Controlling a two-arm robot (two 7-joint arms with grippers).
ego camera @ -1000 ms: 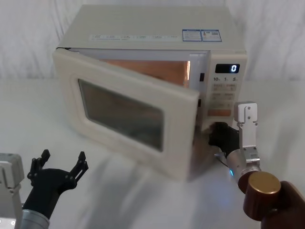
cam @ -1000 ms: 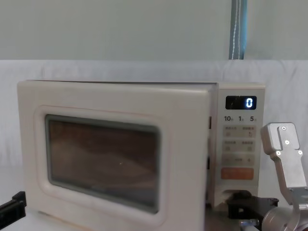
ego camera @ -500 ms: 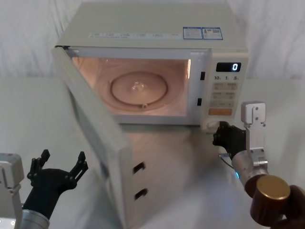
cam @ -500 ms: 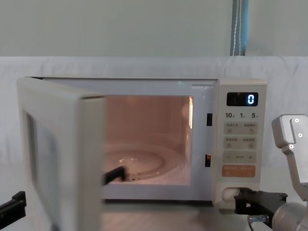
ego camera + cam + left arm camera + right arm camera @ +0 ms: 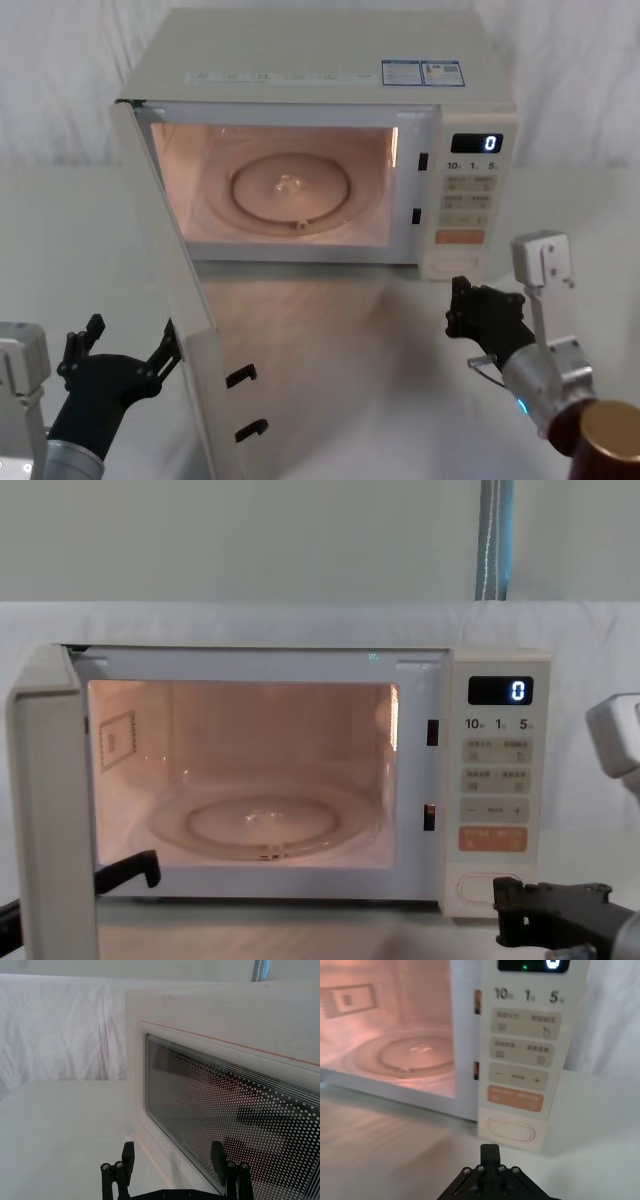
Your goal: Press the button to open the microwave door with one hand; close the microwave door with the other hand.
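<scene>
Microwave door swung fully out on its left hinge, edge-on in the head view; its dotted window faces the left wrist camera; the lit cavity and glass turntable are exposed; the display reads 0. The button, the wide pill-shaped key at the foot of the control panel, is free of contact; the right gripper hovers above the desk just in front of it, fingers apparently pinched together, grasping nothing. The left gripper waits low just beside the outer face of the door, fingers spread, released and empty. Judged step: opening is done, closing not yet begun. The next move calls for the left gripper to press against the outer face near the free edge and sweep it rightward until it latches; the right gripper should stay clear of the closing path.
</scene>
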